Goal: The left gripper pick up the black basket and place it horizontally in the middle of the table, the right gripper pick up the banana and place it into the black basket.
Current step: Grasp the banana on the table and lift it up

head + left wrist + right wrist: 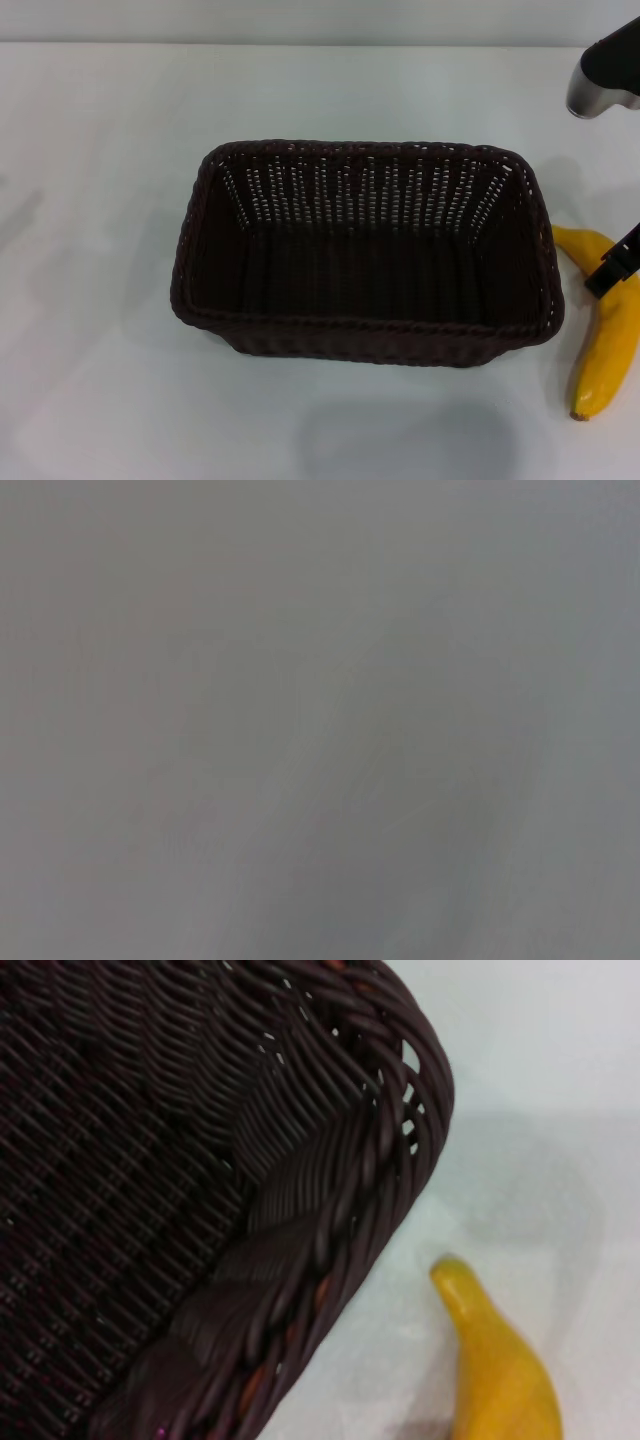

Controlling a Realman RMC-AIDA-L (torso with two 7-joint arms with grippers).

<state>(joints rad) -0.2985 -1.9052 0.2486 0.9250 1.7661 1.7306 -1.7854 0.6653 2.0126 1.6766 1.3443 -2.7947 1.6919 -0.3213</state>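
Observation:
The black basket (372, 329) stands upright and lengthwise across the middle of the white table (100, 200), with nothing inside it. The yellow banana (610, 352) lies on the table just off the basket's right end, apart from it. My right gripper (618, 268) hangs directly over the upper half of the banana, reaching in from the right edge below the silver-grey arm segment (600, 90). In the right wrist view a corner of the basket (335, 1215) fills most of the picture, with one end of the banana (500, 1370) beside it. The left gripper is out of view.
The left wrist view shows only a flat grey surface. White tabletop stretches to the left of the basket and in front of it. A pale wall edge (300, 30) runs along the far side of the table.

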